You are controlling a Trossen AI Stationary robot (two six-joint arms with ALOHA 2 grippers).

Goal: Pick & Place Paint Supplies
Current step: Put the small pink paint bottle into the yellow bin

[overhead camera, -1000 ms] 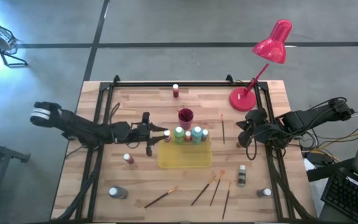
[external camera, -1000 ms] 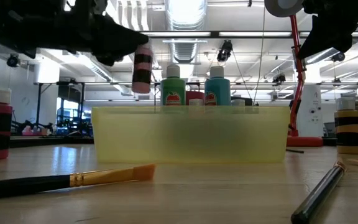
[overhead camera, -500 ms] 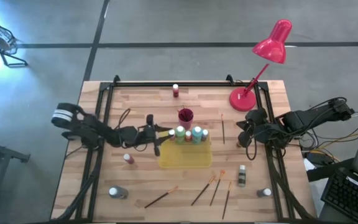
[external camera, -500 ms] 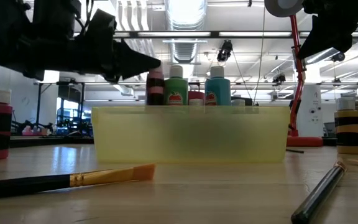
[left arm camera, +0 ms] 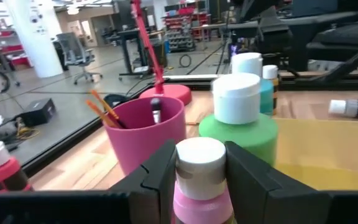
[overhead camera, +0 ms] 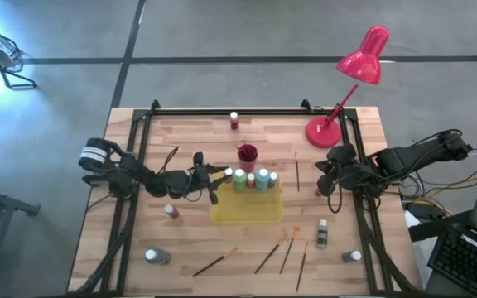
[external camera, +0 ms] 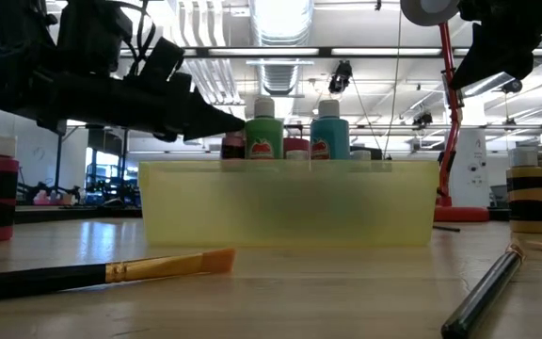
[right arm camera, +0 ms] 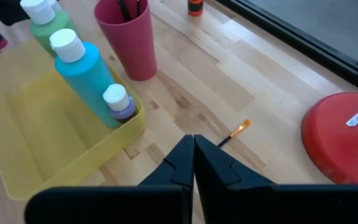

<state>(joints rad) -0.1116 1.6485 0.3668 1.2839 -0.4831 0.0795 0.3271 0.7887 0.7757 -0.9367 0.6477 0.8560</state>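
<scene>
Spanning most of the high view, the wooden table (overhead camera: 189, 141) carries a red lamp (overhead camera: 350, 83) at its far right corner. A flat yellow tray (overhead camera: 247, 209) sits at the table's centre. The left arm reaches in from the left edge to the tray's far left corner; the right arm waits at the right edge, beside the lamp base.

Left gripper (overhead camera: 219, 177): fingers partly apart and clamped on the white cap of a pink bottle (left arm camera: 199, 186), one finger on each side. The bottle stands upright between the fingers, held at the left end of the bottle row along the tray's far wall. In the low view the bottle's dark upper part shows just above the tray rim, beside the green bottle (external camera: 263, 134); whether its base rests on the tray floor cannot be told.

Right gripper (right arm camera: 194, 144): fingers pressed together, nothing between them.

Row in the tray, after the pink bottle: green bottle, small red bottle, light blue bottle (overhead camera: 262, 177), and a small white-capped bottle (right arm camera: 118, 102) at the near-right corner as the right wrist view shows it.

A magenta cup (overhead camera: 247, 153) with brushes inside stands just behind the tray.

Loose bottles stand on the table at the far edge, at the left and along the near edge. Several thin brushes (overhead camera: 284, 248) lie near the front edge, one brush (overhead camera: 296, 170) right of the tray.
</scene>
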